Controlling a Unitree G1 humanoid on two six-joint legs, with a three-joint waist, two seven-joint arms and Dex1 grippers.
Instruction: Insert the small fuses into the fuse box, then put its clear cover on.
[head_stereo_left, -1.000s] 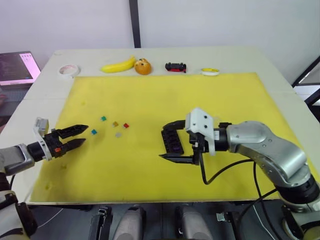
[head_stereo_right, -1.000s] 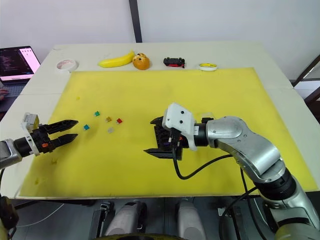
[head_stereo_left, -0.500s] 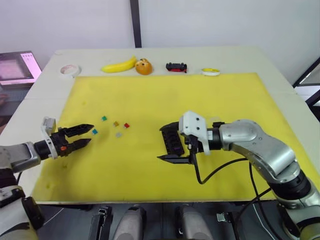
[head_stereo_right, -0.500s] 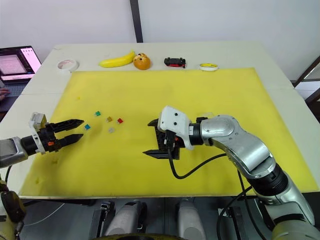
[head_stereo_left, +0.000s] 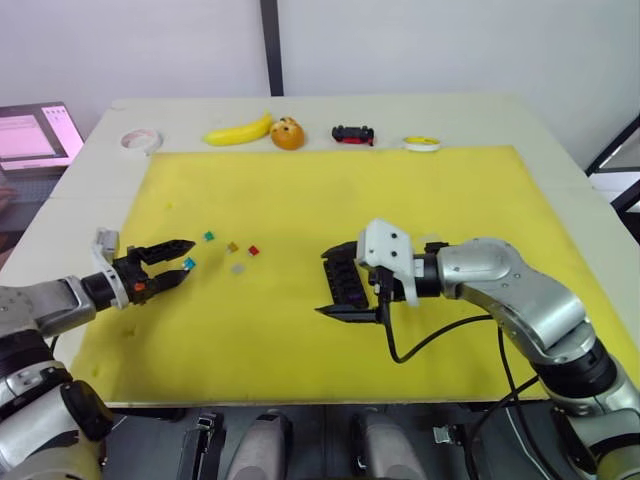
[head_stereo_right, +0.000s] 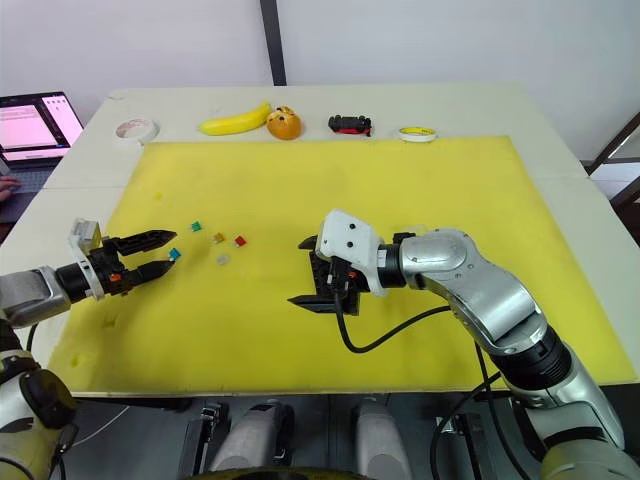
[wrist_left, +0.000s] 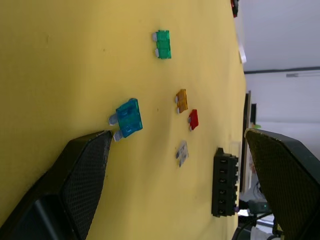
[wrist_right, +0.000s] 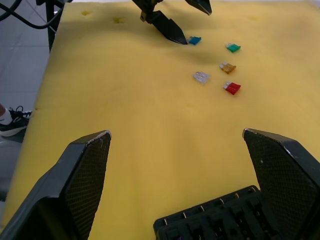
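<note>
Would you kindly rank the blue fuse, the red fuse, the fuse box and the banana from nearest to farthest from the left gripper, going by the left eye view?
From the left gripper, its jaws open:
1. Blue fuse, right at the fingertips.
2. Red fuse, further toward the mat's middle.
3. Fuse box, mid-mat by the right gripper.
4. Banana, on the table's far edge.
</note>
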